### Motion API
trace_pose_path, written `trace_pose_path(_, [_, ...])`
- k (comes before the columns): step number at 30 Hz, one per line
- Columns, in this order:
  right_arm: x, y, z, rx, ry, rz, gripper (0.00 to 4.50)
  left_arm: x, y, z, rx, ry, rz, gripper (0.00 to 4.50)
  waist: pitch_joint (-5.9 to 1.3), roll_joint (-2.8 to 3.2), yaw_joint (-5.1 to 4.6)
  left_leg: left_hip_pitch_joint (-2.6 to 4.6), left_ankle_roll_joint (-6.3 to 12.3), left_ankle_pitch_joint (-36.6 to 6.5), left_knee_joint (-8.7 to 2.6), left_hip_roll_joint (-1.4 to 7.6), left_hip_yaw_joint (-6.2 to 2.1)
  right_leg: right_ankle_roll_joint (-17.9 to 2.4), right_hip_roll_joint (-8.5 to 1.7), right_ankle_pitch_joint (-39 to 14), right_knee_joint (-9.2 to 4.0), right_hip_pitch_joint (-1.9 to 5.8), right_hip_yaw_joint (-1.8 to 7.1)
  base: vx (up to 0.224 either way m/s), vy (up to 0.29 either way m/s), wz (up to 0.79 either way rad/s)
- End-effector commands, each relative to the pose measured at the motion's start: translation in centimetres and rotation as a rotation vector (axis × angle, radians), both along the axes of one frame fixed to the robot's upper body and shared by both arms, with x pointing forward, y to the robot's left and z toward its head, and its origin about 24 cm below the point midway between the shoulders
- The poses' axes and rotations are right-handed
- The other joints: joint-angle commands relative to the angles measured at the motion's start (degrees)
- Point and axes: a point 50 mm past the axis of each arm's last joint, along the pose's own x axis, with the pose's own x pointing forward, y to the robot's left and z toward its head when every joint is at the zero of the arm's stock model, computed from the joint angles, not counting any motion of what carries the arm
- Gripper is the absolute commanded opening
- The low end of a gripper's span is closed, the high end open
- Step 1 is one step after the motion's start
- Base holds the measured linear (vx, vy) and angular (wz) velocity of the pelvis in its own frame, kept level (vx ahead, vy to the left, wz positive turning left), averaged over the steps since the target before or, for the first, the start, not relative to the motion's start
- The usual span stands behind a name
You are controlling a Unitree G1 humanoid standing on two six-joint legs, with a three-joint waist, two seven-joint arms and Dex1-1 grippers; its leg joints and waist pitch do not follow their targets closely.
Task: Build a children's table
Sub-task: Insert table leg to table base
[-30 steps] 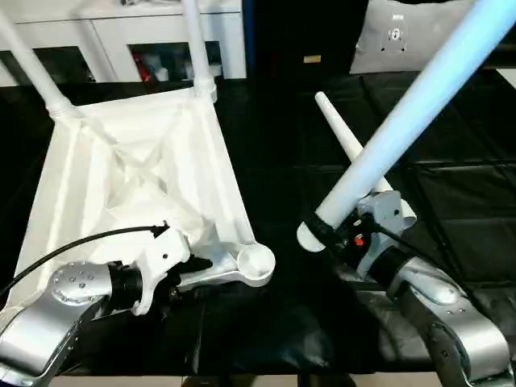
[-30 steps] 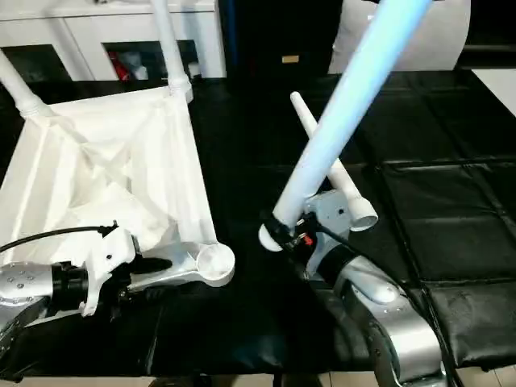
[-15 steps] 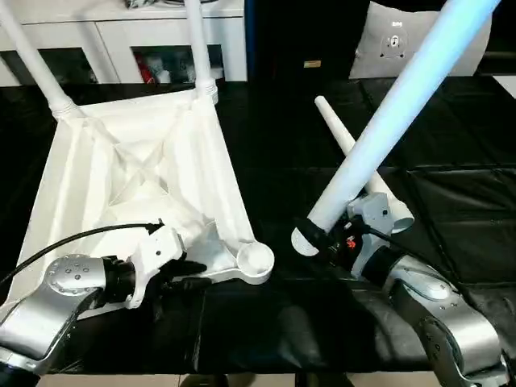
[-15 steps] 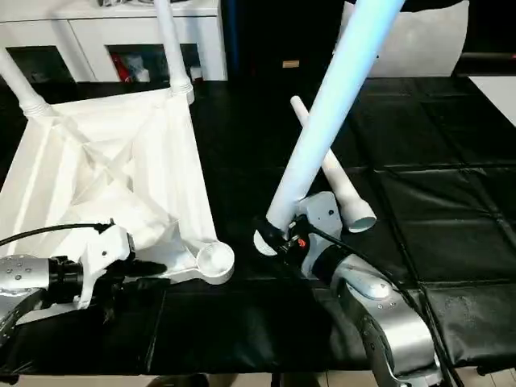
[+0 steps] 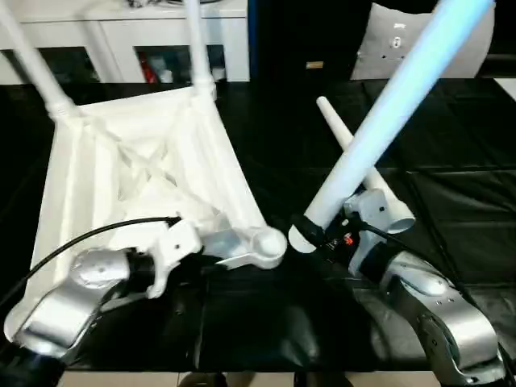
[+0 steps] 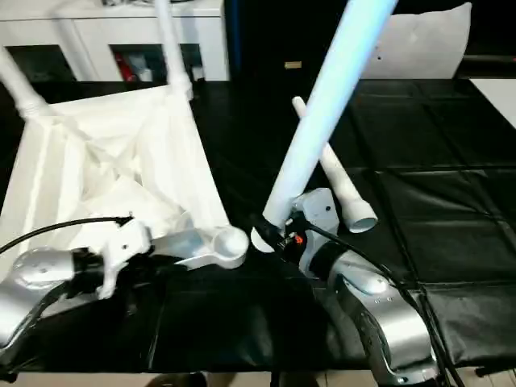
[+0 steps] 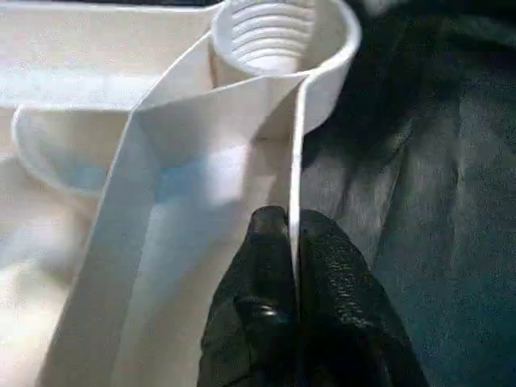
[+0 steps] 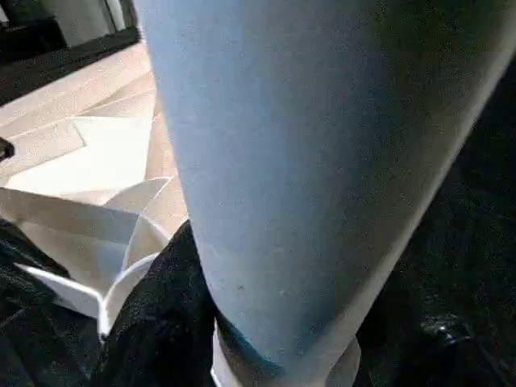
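The children's table top (image 5: 145, 169) lies upside down, ribs showing, on the black sheet. Two white legs (image 5: 36, 60) (image 5: 196, 40) stand in its far corner sockets. My left gripper (image 7: 292, 234) is shut on the thin rim just left of the near right corner socket (image 5: 268, 242), which rests on the sheet. My right gripper (image 5: 322, 238) is shut on the thick end of a third long leg (image 5: 387, 113) that slants up to the right. That end hangs just right of the socket. A fourth leg (image 5: 347, 145) lies loose on the sheet behind my right arm.
The black sheet-covered work surface (image 5: 451, 185) stretches to the right. A white cabinet (image 5: 121, 40) stands behind the table top and a pale cushion (image 5: 403, 40) sits at the back right. A black cable (image 5: 81, 238) loops over my left forearm.
My left gripper has closed on the table top's rim and shifted the near right corner, bringing the socket closer to the held leg's end. The right gripper keeps its grip.
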Motion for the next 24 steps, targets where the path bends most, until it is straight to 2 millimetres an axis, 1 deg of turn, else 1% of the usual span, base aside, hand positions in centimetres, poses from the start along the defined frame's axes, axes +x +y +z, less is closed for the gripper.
trace_pose_path(1, [0.3, 0.4, 0.3, 0.004, -0.014, 0.025, 1.92, 0.8, -1.3, 0.2, -0.001, -0.063, -0.023, 0.01, -3.67, -0.79, 0.22, 0.29, 2.33, -7.8, -5.15, 4.23, -1.25, -13.1, -4.41, -11.9, -4.09, 2.46, 2.67, 0.0, 0.0, 0.0])
trace_pose_path(2, [0.4, 0.4, 0.3, 0.003, -0.014, 0.026, 1.92, 1.0, -1.5, 0.2, 0.004, -0.068, -0.025, 0.0, -3.77, -0.9, 0.25, 0.12, 2.83, -6.8, -5.03, 4.17, -1.19, -13.4, -4.49, -11.0, -4.02, 2.69, 2.66, 0.0, 0.0, 0.0])
trace_pose_path(4, [0.5, 0.4, 0.3, 0.0, -0.014, 0.028, 1.92, 1.6, -1.9, 0.0, 0.025, -0.083, -0.017, 0.0, -3.8, -0.77, 0.52, 0.1, 3.31, -5.6, -4.88, 4.19, -1.08, -13.9, -4.55, -10.2, -4.04, 2.72, 2.58, 0.0, 0.0, 0.0])
trace_pose_path(5, [0.5, 0.4, 0.3, -0.001, -0.015, 0.027, 1.92, 1.6, -2.0, -0.1, 0.027, -0.076, -0.025, 0.0, -3.82, -0.83, 0.61, 0.15, 3.29, -5.6, -4.85, 4.22, -1.03, -13.8, -4.52, -10.3, -4.02, 2.71, 2.57, 0.0, 0.0, 0.0])
trace_pose_path(6, [0.6, 0.4, 0.4, 0.002, -0.016, 0.025, 1.92, 1.5, -1.9, -0.1, 0.036, -0.073, -0.028, 0.0, -3.88, -0.63, 0.75, 0.18, 3.24, -5.5, -4.83, 4.23, -1.06, -13.9, -4.62, -10.2, -3.94, 2.77, 2.58, 0.0, 0.0, 0.0])
trace_pose_path(7, [0.6, 0.4, 0.4, 0.004, -0.016, 0.023, 1.92, 1.5, -1.9, -0.2, 0.045, -0.074, -0.029, 0.0, -3.82, -0.75, 0.72, 0.05, 3.19, -5.7, -4.93, 4.27, -1.08, -13.8, -4.58, -10.6, -3.94, 2.8, 2.52, 0.0, 0.0, 0.0])
trace_pose_path(9, [0.7, 0.4, 0.4, 0.006, -0.017, 0.022, 1.92, 1.6, -1.8, -0.2, 0.059, -0.084, -0.019, 0.0, -3.8, -0.74, 0.77, 0.18, 3.01, -6.5, -4.97, 4.37, -1.08, -13.9, -4.57, -11.5, -4.02, 2.69, 2.52, 0.0, 0.0, 0.0])
trace_pose_path(10, [0.7, 0.4, 0.4, 0.006, -0.018, 0.022, 1.92, 1.7, -1.7, -0.2, 0.054, -0.085, -0.002, 0.27, -3.69, -0.56, 0.81, 0.21, 2.8, -7.2, -5.03, 4.39, -1.09, -13.8, -4.56, -12.5, -4.1, 2.6, 2.53, 0.0, 0.0, 0.0])
trace_pose_path(11, [0.7, 0.5, 0.4, 0.009, -0.019, 0.022, 1.92, 1.8, -1.8, -0.1, 0.022, -0.064, 0.01, 0.44, -3.68, -1.04, 0.71, 0.22, 2.57, -7.8, -5.12, 4.44, -1.04, -13.7, -4.54, -13.3, -4.2, 2.61, 2.53, 0.0, 0.0, 0.0])
trace_pose_path(12, [0.7, 0.6, 0.3, 0.01, -0.018, 0.023, 1.92, 1.8, -1.9, 0.0, 0.014, -0.059, 0.009, 0.55, -3.69, -0.89, 0.8, 0.26, 2.46, -7.9, -5.12, 4.46, -1.09, -13.7, -4.61, -13.6, -4.1, 2.59, 2.54, 0.0, 0.0, 0.0])
trace_pose_path(13, [0.7, 0.6, 0.3, 0.01, -0.018, 0.023, 1.92, 1.8, -1.9, 0.0, 0.011, -0.061, 0.011, 0.55, -3.6, -0.85, 0.76, 0.24, 2.28, -8.5, -5.16, 4.43, -1.05, -13.6, -4.57, -14.6, -4.22, 2.51, 2.53, 0.0, 0.0, 0.0])
trace_pose_path(15, [0.7, 0.7, 0.3, 0.012, -0.018, 0.026, 1.92, 1.8, -2.0, 0.2, 0.002, -0.07, 0.022, 0.61, -3.71, -0.96, 0.78, 0.24, 2.2, -8.4, -5.15, 4.5, -1.05, -13.4, -4.64, -14.7, -4.24, 2.52, 2.57, 0.0, 0.0, 0.0])
trace_pose_path(16, [0.7, 0.8, 0.3, 0.014, -0.018, 0.029, 1.92, 1.8, -2.2, 0.3, -0.005, -0.072, 0.039, 0.9, -3.73, -1.08, 0.74, 0.1, 2.16, -7.9, -5.16, 4.51, -1.07, -13.5, -4.66, -13.7, -4.07, 2.59, 2.56, 0.0, 0.0, 0.0])
trace_pose_path(17, [0.7, 0.8, 0.3, 0.014, -0.018, 0.029, 1.92, 1.8, -2.2, 0.3, -0.005, -0.072, 0.039, 0.98, -3.73, -1.08, 0.74, 0.1, 2.16, -7.9, -5.16, 4.51, -1.07, -13.5, -4.66, -13.7, -4.07, 2.59, 2.56, 0.0, 0.0, 0.0])
trace_pose_path(18, [0.8, 0.9, 0.3, 0.014, -0.019, 0.032, 1.92, 1.6, -2.3, 0.1, 0.002, -0.061, 0.036, 0.98, -3.79, -1.16, 0.69, 0.08, 2.33, -7.3, -5.09, 4.49, -1.03, -13.5, -4.64, -12.8, -4.07, 2.62, 2.55, 0.0, 0.0, 0.0])
trace_pose_path(19, [0.8, 0.9, 0.4, 0.013, -0.019, 0.034, 1.92, 1.6, -2.3, -0.1, 0.009, -0.056, 0.047, 1.0, -3.84, -1.53, 0.57, 0.03, 2.58, -6.6, -5.04, 4.48, -0.95, -13.7, -4.59, -11.8, -4.04, 2.68, 2.55, 0.0, 0.0, 0.0])
trace_pose_path(20, [0.9, 0.9, 0.4, 0.013, -0.02, 0.035, 1.92, 1.6, -2.3, -0.1, 0.013, -0.054, 0.054, 1.0, -3.82, -1.39, 0.58, 0.02, 2.77, -6.3, -4.98, 4.43, -0.97, -13.8, -4.6, -11.4, -3.95, 2.69, 2.51, 0.0, 0.0, 0.0])
trace_pose_path(21, [0.9, 1.0, 0.4, 0.013, -0.02, 0.037, 1.92, 1.6, -2.2, -0.3, 0.015, -0.055, 0.065, 1.0, -3.81, -1.38, 0.55, 0.03, 2.84, -6.3, -4.98, 4.42, -0.95, -13.8, -4.6, -11.5, -4.01, 2.68, 2.53, 0.0, 0.0, 0.0])
trace_pose_path(22, [0.9, 1.0, 0.4, 0.013, -0.02, 0.037, 1.92, 1.6, -2.2, -0.3, 0.015, -0.055, 0.065, 1.01, -3.78, -1.5, 0.51, 0.05, 3.0, -6.4, -4.96, 4.44, -0.91, -13.9, -4.59, -11.6, -4.07, 2.66, 2.53, 0.0, 0.0, 0.0])
trace_pose_path(24, [1.0, 1.0, 0.5, 0.012, -0.023, 0.041, 1.92, 1.6, -1.9, -0.6, 0.04, -0.055, 0.077, 1.01, -3.74, -1.43, 0.45, 0.11, 2.82, -7.1, -5.07, 4.54, -0.96, -13.7, -4.54, -12.6, -4.11, 2.62, 2.49, 0.0, 0.0, 0.0])
